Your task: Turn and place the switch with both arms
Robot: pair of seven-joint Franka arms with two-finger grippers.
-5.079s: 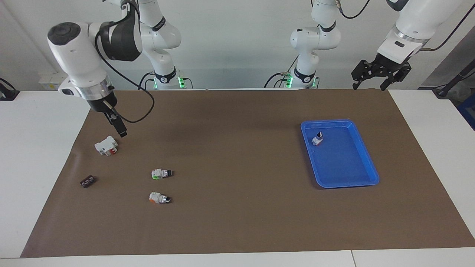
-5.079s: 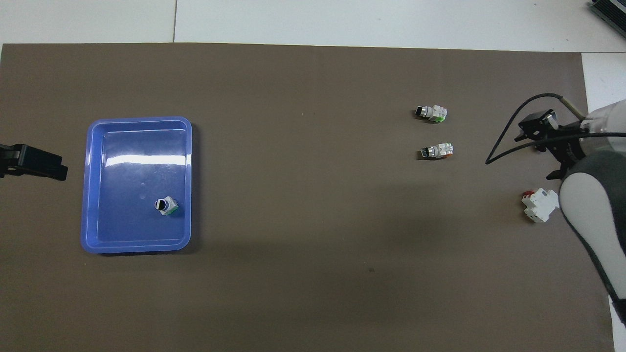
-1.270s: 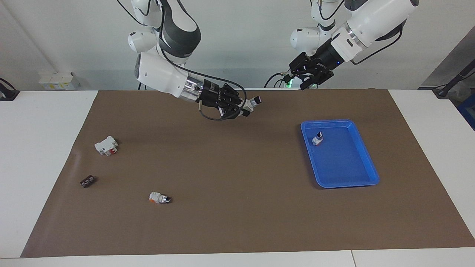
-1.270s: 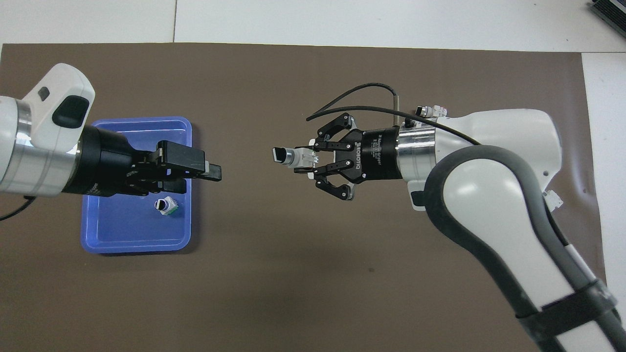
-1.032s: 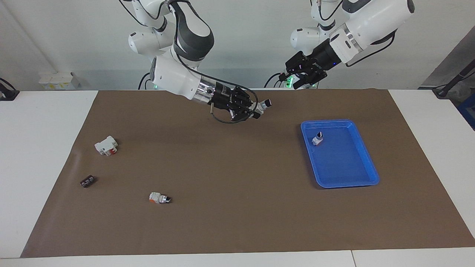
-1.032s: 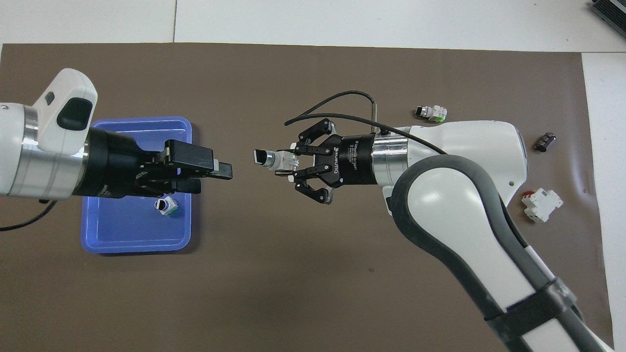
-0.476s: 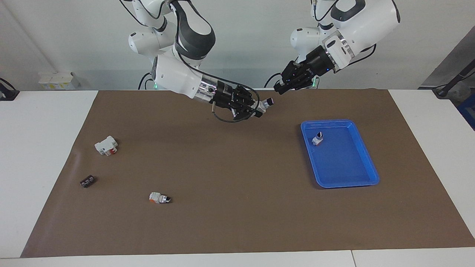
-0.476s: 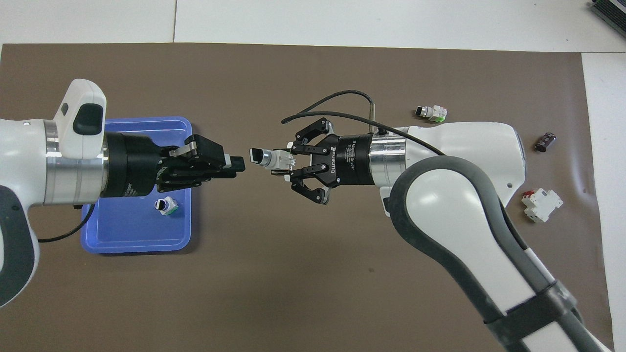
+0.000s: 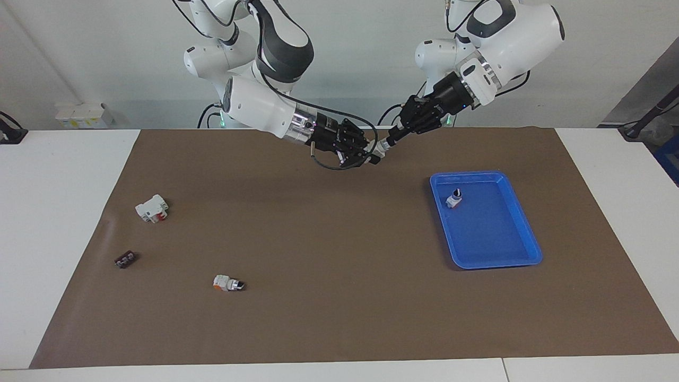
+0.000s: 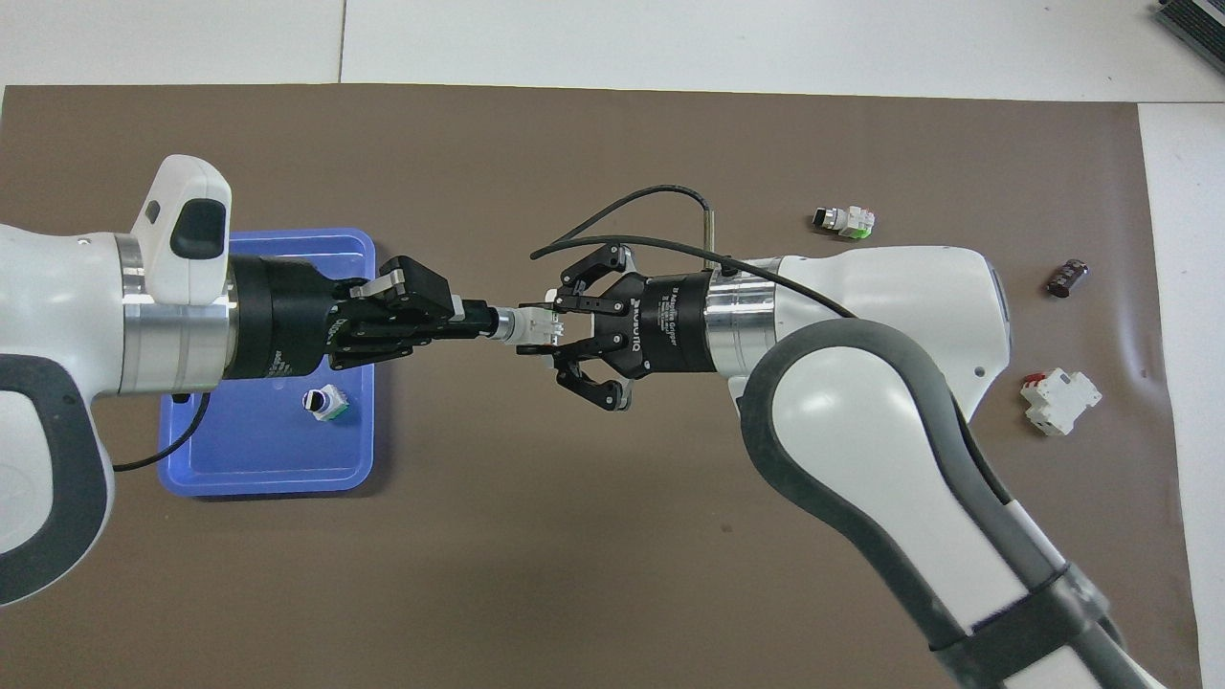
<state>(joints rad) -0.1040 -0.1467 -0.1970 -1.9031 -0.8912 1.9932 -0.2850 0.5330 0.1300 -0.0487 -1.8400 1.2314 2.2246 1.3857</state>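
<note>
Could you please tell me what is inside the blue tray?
One small switch with a black-and-white knob, toward the blue tray's robot-side end. The left arm covers part from above.

You see the right gripper [image 9: 374, 157] and the left gripper [image 9: 385, 145] meeting tip to tip on the switch [image 9: 377, 153], raised over the brown mat [image 9: 329, 297] near the blue tray [image 9: 530, 246].

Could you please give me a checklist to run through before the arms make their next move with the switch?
1. Right claw shut on the switch body: ok.
2. Left claw closed on its knob end: ok.
3. Switch held in the air over the mat: ok.
4. Blue tray has bare floor beside the second switch in it: ok.
5. Knob's turned position: cannot tell.
</note>
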